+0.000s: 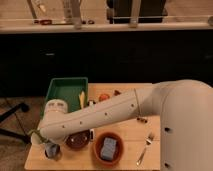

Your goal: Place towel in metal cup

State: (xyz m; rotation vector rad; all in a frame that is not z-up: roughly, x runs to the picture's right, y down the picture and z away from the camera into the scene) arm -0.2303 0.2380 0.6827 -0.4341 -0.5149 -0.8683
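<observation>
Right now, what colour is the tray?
The tray is green, camera view. Jaws at the table's near-left corner, by the cup.

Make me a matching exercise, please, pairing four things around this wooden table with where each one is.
1 green rectangular plastic tray
2 silver metal fork
3 orange round clay bowl
4 gripper

A near-left table corner
B far left
C near right
D near centre, holding a blue-grey block

Pairs: 1-B, 2-C, 3-D, 4-A
</observation>
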